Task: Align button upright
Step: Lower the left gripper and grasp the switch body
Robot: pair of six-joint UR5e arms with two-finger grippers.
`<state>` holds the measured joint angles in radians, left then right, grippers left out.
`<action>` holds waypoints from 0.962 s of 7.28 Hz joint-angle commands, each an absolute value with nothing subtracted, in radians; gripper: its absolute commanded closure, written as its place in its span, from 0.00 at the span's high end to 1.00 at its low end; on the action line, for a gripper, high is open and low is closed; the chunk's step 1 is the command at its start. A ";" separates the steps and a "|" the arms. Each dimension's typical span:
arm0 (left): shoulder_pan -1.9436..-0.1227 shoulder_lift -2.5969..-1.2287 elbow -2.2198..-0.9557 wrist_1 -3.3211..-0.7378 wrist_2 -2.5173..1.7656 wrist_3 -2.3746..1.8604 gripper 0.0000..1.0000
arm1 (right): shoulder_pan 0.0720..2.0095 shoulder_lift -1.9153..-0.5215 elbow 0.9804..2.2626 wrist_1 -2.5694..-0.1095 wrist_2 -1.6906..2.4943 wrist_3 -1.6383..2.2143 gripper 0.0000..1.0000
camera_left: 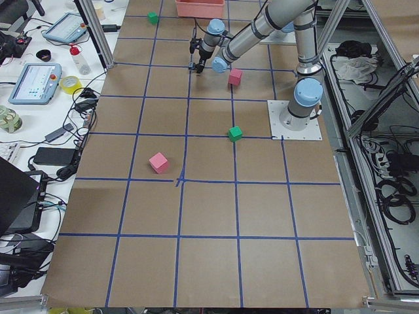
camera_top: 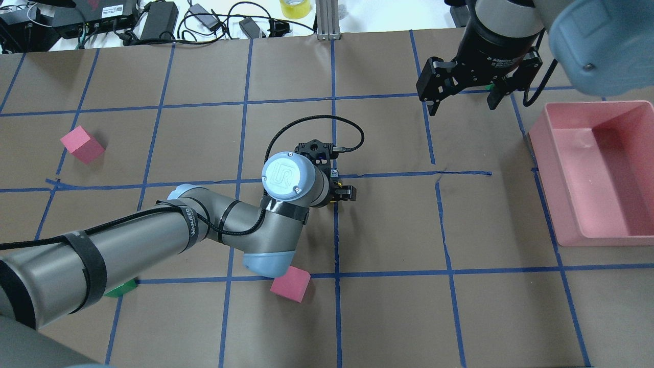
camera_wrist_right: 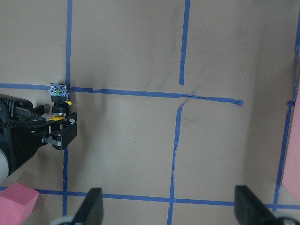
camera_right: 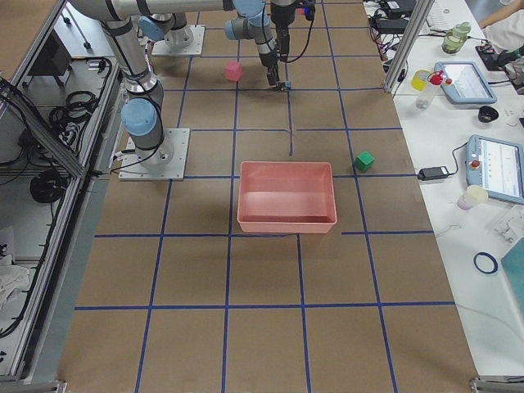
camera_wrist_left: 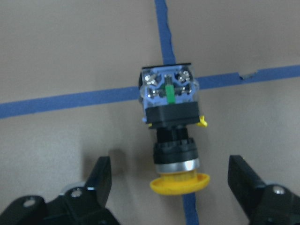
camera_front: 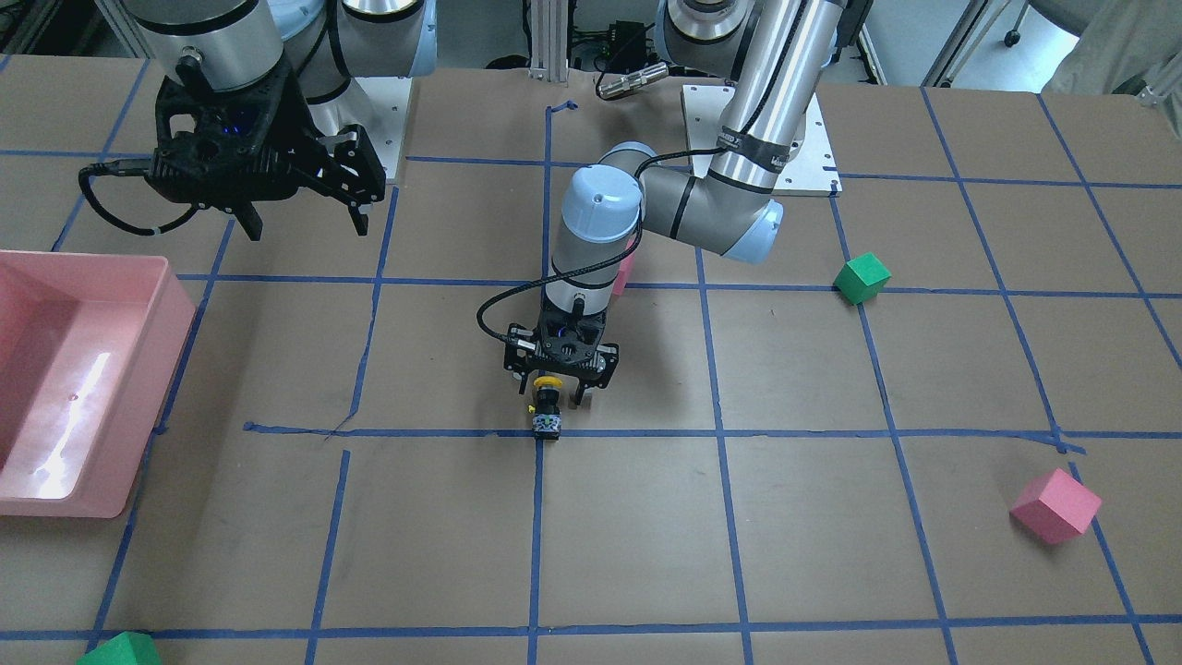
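Note:
The button [camera_front: 547, 411] lies on its side on the brown table, over a crossing of blue tape lines. In the left wrist view the button [camera_wrist_left: 172, 126] has its silvery contact block away from the camera and its yellow cap toward the gripper. My left gripper [camera_front: 554, 399] is low over the table and open. Its fingers [camera_wrist_left: 101, 173] stand on either side of the yellow cap without touching it. My right gripper [camera_front: 305, 224] is open and empty, raised above the table near the pink bin. The button also shows small in the right wrist view [camera_wrist_right: 58, 96].
A pink bin [camera_front: 138, 388] stands on the table on my right. Pink cubes [camera_front: 1055, 505] [camera_top: 290, 283] and green cubes [camera_front: 862, 277] [camera_front: 120, 649] lie scattered on the table. One pink cube sits just behind my left arm's wrist.

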<state>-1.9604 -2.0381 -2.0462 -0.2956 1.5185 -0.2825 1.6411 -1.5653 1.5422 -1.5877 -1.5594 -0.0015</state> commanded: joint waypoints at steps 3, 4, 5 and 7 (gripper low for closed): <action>-1.960 -2.049 -2.029 -0.299 1.491 -0.395 0.00 | 1.640 -1.566 1.545 -1.588 -1.559 -0.002 1.00; -1.960 -2.030 -2.017 -0.311 1.491 -0.419 0.00 | 1.641 -1.566 1.545 -1.588 -1.559 -0.002 1.00; -1.960 -2.011 -1.967 -0.349 1.473 -0.440 0.00 | 1.641 -1.565 1.546 -1.588 -1.560 -0.002 1.00; -1.950 -1.994 -1.867 -0.608 1.409 -0.632 0.00 | 1.641 -1.565 1.546 -1.588 -1.559 0.000 1.00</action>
<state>-1.9559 -2.0054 -1.9241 -0.4626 1.4544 -0.5169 1.6413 -1.5656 1.5454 -1.5877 -1.5589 -0.0012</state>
